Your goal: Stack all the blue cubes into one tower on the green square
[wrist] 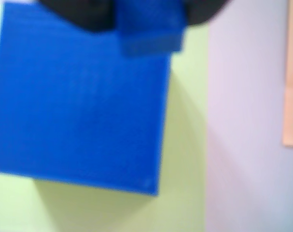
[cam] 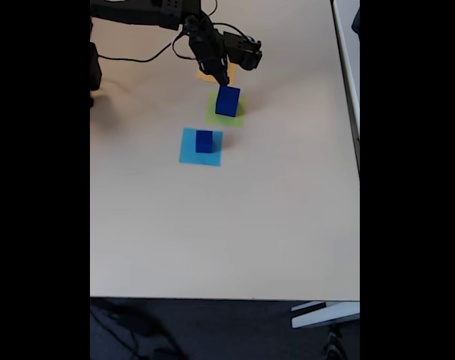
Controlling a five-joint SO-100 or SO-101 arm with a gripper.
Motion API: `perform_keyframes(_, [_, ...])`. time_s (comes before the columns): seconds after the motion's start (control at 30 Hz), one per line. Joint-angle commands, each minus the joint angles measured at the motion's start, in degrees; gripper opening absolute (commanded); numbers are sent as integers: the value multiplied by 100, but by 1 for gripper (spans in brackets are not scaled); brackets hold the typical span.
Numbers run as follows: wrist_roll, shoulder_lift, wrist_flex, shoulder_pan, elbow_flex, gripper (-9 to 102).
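While the hand (cam: 226, 79) grips a small blue cube (wrist: 148, 29) above the large cube (wrist: 78, 106) on the green square (cam: 236, 116), lowering comes next (another cube (cam: 204, 141) waits nearby).

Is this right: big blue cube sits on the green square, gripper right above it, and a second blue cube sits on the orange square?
One thing is off. In the fixed view the second blue cube sits on the light-blue square, not the orange one. The rest holds: the big blue cube is on the green square, with the gripper right above it.
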Motion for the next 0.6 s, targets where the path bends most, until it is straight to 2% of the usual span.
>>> perform_keyframes(0.0, [431, 141, 299, -343, -642, 4])
perform_keyframes(0.23, [1696, -598, 158, -1081, -879, 4])
perform_keyframes(0.57, [2153, -967, -193, -1485, -861, 4])
